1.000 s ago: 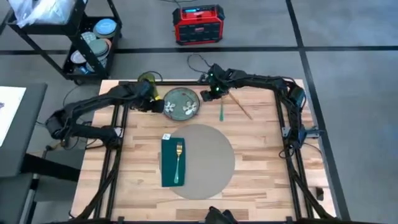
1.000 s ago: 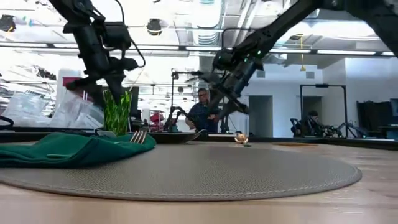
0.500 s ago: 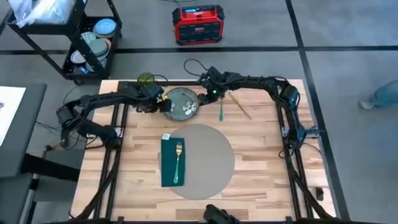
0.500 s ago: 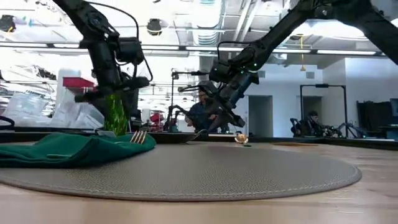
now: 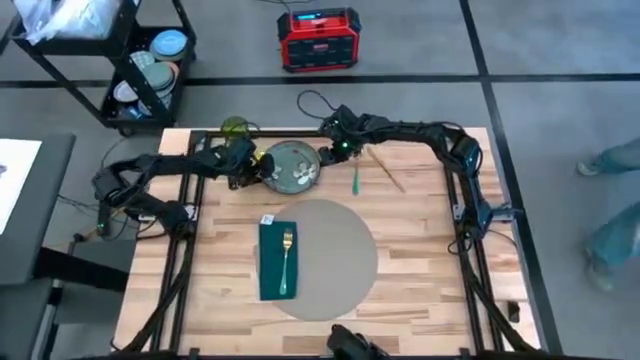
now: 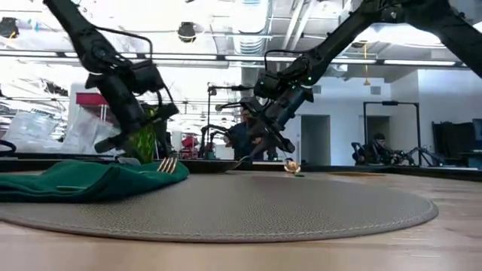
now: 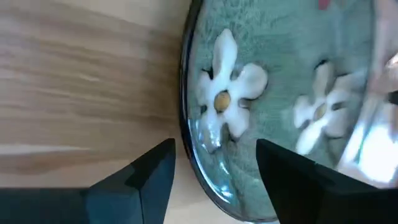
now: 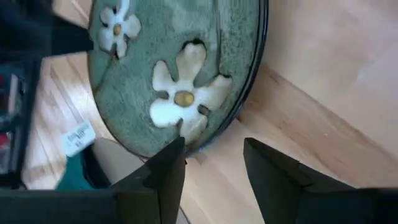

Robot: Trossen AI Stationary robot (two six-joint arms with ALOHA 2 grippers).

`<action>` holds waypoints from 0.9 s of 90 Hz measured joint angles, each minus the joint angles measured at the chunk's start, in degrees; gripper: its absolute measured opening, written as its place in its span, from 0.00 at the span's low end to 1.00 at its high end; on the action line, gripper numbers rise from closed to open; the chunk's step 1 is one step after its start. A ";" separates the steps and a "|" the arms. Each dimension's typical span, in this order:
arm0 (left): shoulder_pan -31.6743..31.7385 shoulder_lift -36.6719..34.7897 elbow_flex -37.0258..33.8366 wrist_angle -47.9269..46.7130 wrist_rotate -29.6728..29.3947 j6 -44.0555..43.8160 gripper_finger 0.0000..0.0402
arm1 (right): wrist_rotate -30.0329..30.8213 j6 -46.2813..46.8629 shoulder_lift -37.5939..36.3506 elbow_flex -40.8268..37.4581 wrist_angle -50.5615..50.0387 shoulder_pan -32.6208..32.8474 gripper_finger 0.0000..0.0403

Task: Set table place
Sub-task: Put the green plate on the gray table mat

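Observation:
The small green plate with white flowers [image 5: 290, 165] lies flat on the table [image 5: 420, 250] at the far middle, beyond the round grey-beige place mat [image 5: 335, 260]. My left gripper [image 7: 214, 168] is open at the plate's left rim, one finger over the wood and one over the plate. My right gripper [image 8: 214, 168] is open at the plate's right rim in the same way. I see no finger touching the plate.
A folded green napkin with a gold fork [image 5: 280, 258] lies on the mat's left part. A green glass [image 5: 235, 127] stands at the far edge behind my left gripper. Chopsticks [image 5: 385, 170] and a small green piece [image 5: 355, 180] lie right of the plate.
My left gripper has come from beside the green glass toward the plate's left rim, sinking and tipping over. My right gripper has moved a little toward the plate's right rim and down, then kept still. The plate has stayed where it was.

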 joint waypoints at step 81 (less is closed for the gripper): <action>1.51 -1.97 -2.43 7.54 1.70 -2.38 0.52 | -0.58 2.69 13.38 21.33 -19.84 -0.79 0.31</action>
